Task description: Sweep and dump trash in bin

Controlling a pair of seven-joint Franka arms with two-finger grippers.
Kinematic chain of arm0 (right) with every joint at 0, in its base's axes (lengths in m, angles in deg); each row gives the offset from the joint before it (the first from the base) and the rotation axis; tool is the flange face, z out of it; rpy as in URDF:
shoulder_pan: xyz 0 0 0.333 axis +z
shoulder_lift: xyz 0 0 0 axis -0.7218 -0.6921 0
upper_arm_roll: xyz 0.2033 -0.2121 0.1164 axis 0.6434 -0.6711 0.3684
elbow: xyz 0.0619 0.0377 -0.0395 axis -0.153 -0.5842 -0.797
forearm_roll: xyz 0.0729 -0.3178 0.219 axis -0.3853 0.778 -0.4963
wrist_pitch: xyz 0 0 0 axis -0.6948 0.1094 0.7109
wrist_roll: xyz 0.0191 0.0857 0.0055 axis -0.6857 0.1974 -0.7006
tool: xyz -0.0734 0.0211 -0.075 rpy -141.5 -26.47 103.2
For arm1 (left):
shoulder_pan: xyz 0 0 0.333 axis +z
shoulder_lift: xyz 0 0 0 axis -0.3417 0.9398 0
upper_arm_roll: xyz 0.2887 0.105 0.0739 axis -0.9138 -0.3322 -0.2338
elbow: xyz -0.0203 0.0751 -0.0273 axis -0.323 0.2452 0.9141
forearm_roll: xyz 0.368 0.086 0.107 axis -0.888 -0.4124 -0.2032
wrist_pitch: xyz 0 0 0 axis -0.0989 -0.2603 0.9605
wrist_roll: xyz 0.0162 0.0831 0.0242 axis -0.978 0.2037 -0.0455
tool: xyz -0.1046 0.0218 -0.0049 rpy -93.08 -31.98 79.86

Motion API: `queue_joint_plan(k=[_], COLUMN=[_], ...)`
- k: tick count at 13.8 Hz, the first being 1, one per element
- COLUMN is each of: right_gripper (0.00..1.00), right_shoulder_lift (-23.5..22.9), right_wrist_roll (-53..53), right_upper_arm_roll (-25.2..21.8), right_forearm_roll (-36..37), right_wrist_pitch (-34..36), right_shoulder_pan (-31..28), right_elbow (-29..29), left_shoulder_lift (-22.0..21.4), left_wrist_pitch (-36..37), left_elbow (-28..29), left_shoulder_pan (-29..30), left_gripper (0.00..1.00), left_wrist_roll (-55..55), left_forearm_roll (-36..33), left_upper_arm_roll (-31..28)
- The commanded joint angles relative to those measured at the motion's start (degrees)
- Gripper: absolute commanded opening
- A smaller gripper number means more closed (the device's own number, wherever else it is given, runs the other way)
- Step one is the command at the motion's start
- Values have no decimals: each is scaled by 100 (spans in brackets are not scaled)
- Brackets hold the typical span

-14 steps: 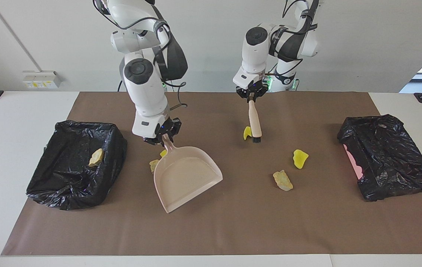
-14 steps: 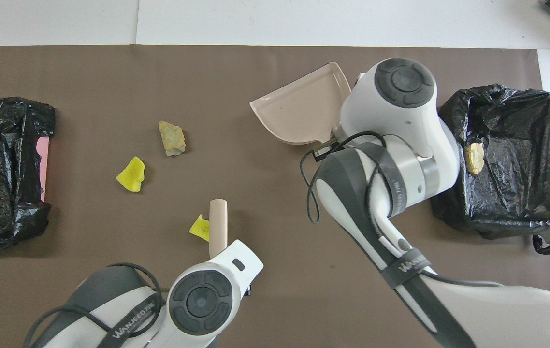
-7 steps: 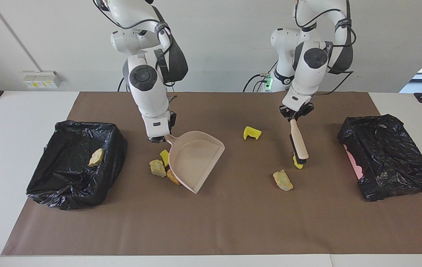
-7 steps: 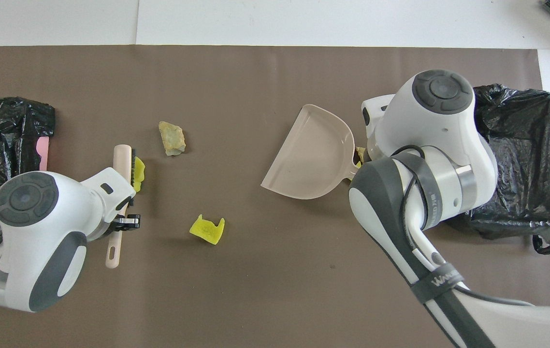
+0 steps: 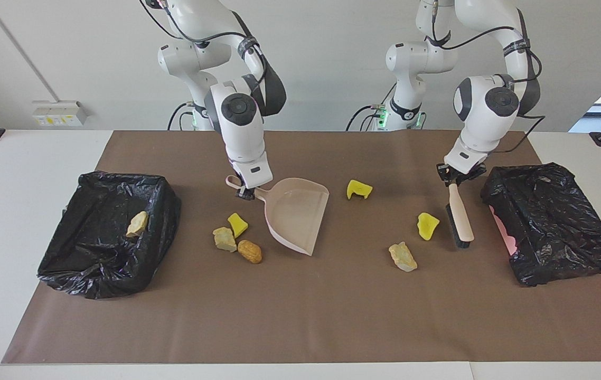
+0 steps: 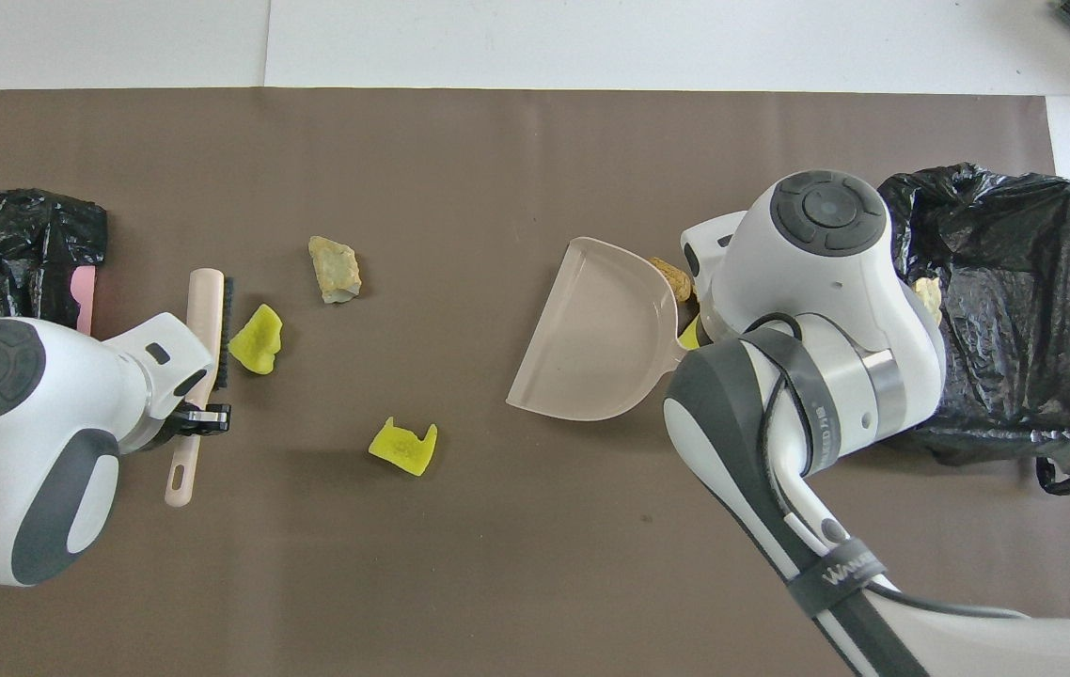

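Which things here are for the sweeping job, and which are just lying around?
For the job:
- dustpan, in the right pincer
- hand brush, in the left pincer
- trash scraps
- open bin lined with black plastic

Just lying around:
- black bag bundle
- brown mat

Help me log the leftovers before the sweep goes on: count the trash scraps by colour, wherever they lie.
Yellow: 3
Beige: 3, two on the mat and one in the bin
Orange-brown: 1
Total: 7
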Motion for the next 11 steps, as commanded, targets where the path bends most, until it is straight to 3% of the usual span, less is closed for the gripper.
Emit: queue_joint_plan(k=[1,6,11], right_gripper=[0,0,0], right_shoulder_lift=[140,-52,-264], right_wrist_roll=[14,14,49], right_upper_arm_roll=[25,26,25], right_forearm_roll=[-20,84,93], right_wrist_pitch=[-129,-251,-551], right_shoulder_pan=[-17,271,335], right_elbow=[-261,-262,-236], left_shoulder_lift=[9,-53,-70], left_wrist_pitch=[-86,37,99], left_elbow=[41,191,208], left_shoulder_pan=[142,-15,-639], left_gripper=[0,0,0], left_wrist_roll=[54,212,203], left_forearm_roll=[-100,-100,-30], left_upper_arm_roll=[76,111,119])
